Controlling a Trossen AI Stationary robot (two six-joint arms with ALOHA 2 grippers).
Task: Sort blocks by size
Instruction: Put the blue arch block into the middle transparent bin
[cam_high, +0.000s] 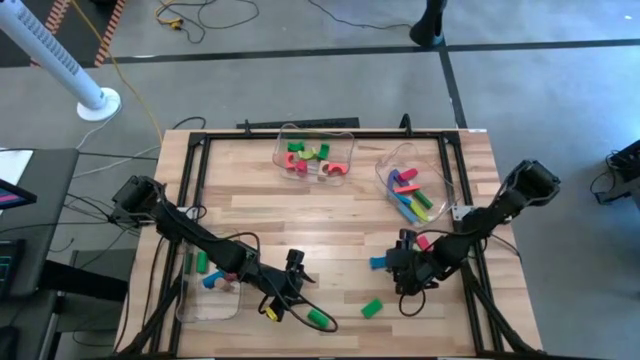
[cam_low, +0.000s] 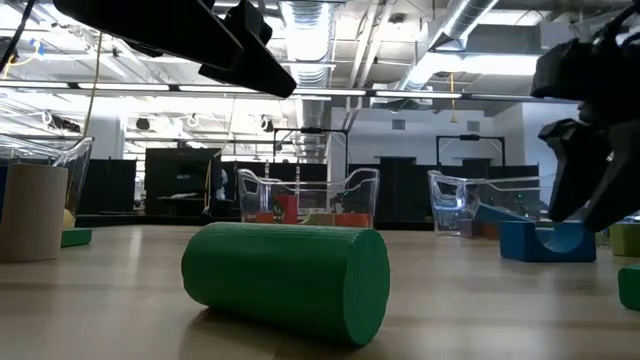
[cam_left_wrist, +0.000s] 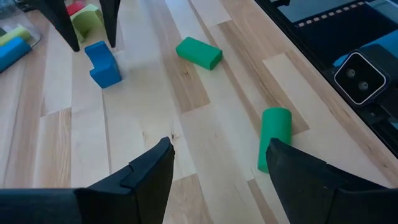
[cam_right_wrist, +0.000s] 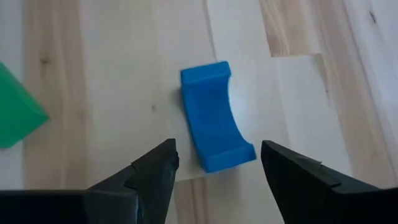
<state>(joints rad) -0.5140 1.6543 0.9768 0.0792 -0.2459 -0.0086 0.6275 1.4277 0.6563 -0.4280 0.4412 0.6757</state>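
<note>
lying flat, blue arch (cam_right_wrist: 216, 124), right gripper (cam_right_wrist: 217, 171) agape above

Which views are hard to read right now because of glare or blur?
Low view: the ceiling lights glare, and the green cylinder close to the lens looks soft. Right wrist view: the blue arch is sharp, with a pale sheen on the wood beside it. High view: evenly lit.

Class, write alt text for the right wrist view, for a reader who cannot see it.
A blue arch block lies on the pale wooden table, ahead of the right claw, whose two dark fingers stand open. A corner of a green block shows at one edge.
</note>
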